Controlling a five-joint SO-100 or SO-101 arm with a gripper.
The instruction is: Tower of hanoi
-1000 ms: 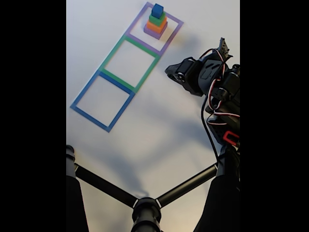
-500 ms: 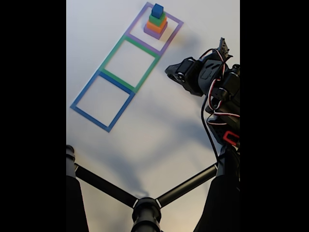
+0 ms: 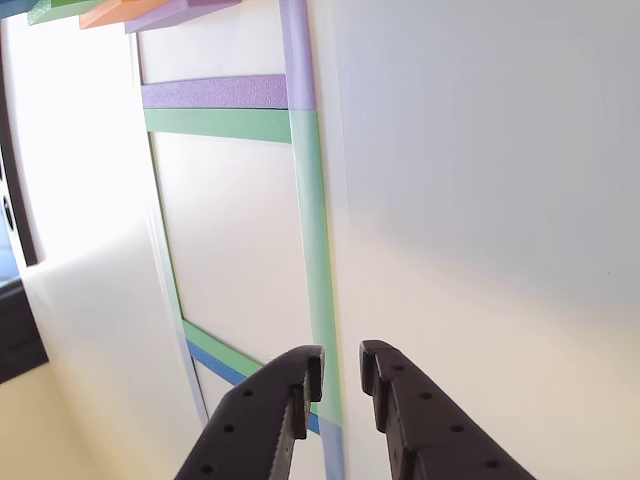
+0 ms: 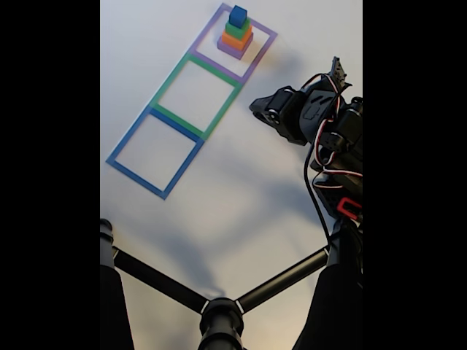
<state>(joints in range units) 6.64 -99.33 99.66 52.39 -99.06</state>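
Note:
In the fixed view the tower of hanoi stands stacked inside the far purple tape square: blue cube on top, then green, orange and the wide purple block at the base. The other view catches only its lower edges, blue, green, orange and purple, at the top left. My gripper reaches in from the bottom edge over the green tape, well short of the tower. Its black fingers sit almost together and hold nothing. The folded arm is at the right.
Three tape squares run in a row on the white table: purple, green and blue. Black stand rods cross the bottom of the fixed view. Red and white cables hang along the arm.

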